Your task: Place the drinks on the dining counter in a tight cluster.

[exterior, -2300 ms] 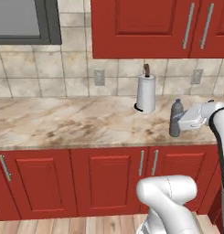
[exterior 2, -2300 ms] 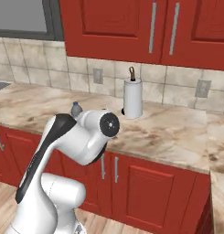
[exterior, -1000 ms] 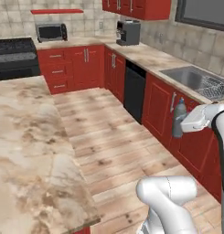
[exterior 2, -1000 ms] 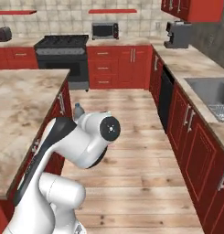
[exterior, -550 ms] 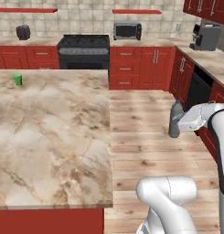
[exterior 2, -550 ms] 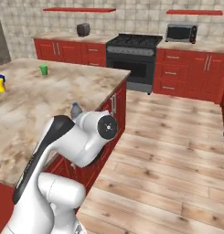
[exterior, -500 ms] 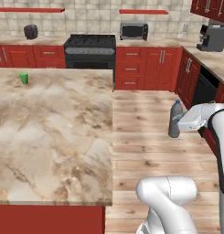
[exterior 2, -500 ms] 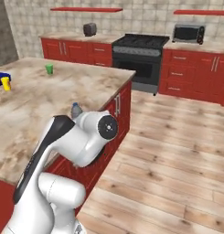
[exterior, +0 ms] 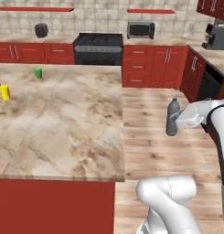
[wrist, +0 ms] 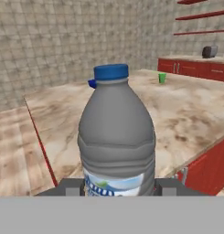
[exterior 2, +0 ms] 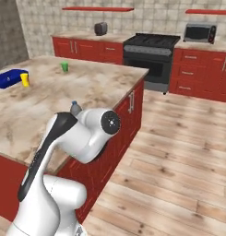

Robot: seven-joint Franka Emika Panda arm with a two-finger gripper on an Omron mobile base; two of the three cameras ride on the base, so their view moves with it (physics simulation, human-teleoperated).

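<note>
My gripper (exterior: 174, 123) is shut on a small grey plastic bottle (exterior: 172, 116) with a blue cap and holds it upright over the wooden floor, to the right of the dining counter (exterior: 63, 123). In the hand view the bottle (wrist: 115, 137) stands close up between the fingertips (wrist: 73, 188), with the marble top of the dining counter (wrist: 186, 109) behind it. From the right base view the bottle's cap (exterior 2: 75, 106) peeks above my white arm, level with the dining counter (exterior 2: 54, 92). Other drinks are out of view.
On the island stand a small green cup (exterior: 38, 72), a yellow item (exterior: 4, 92) and a blue object (exterior 2: 8, 77) at its far left. A black stove (exterior: 98, 48), a microwave (exterior: 141, 29) and red cabinets line the back wall. Wooden floor lies to the right.
The base has turned away from the wall counter and now faces the island, so the whole scene has shifted. The bottle stays held in the same grip.
</note>
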